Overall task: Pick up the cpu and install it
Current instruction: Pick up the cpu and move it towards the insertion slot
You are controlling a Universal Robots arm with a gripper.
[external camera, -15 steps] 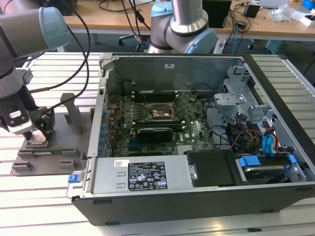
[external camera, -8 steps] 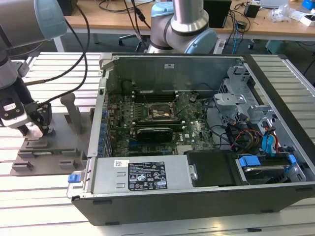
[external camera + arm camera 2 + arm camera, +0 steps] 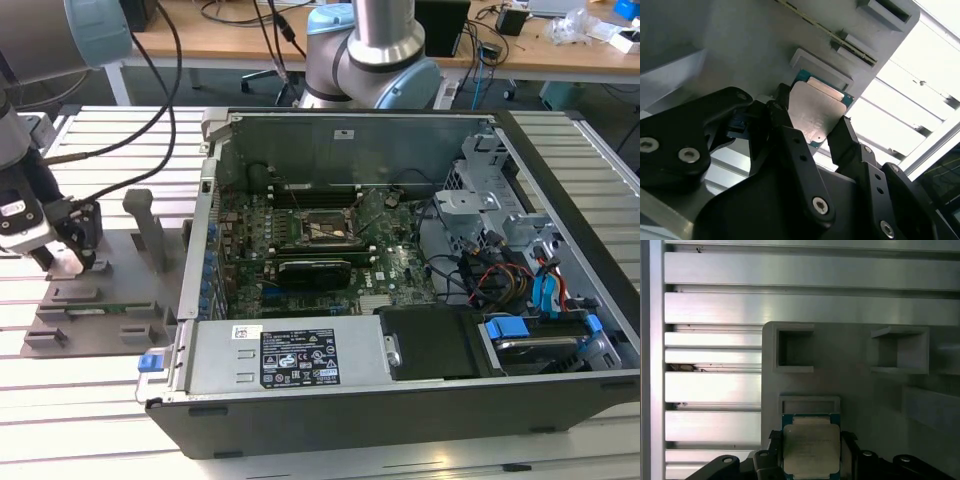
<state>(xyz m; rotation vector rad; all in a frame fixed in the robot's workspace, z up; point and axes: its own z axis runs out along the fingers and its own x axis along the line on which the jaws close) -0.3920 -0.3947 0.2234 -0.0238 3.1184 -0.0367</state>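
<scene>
The cpu [image 3: 811, 449] is a small square chip with a pale silver top and a green rim. It sits between my gripper's [image 3: 811, 440] two black fingers [image 3: 774, 442], which press against its opposite edges. In the second wrist view the cpu [image 3: 817, 111] lies just in front of a raised block on the grey fixture plate [image 3: 740, 45], with the gripper [image 3: 812, 126] shut on it. In the exterior view the gripper [image 3: 65, 262] hangs low over the fixture plate [image 3: 110, 290] at the exterior view's left, well away from the dark socket frame [image 3: 318, 228] on the motherboard.
The open computer case [image 3: 400, 400] lies to the exterior view's right of the fixture, with a black graphics card [image 3: 315, 270], cables [image 3: 495, 275] and a power supply [image 3: 290, 355] inside. Upright grey posts [image 3: 150, 230] stand on the fixture. A ribbed metal table [image 3: 715, 305] lies underneath.
</scene>
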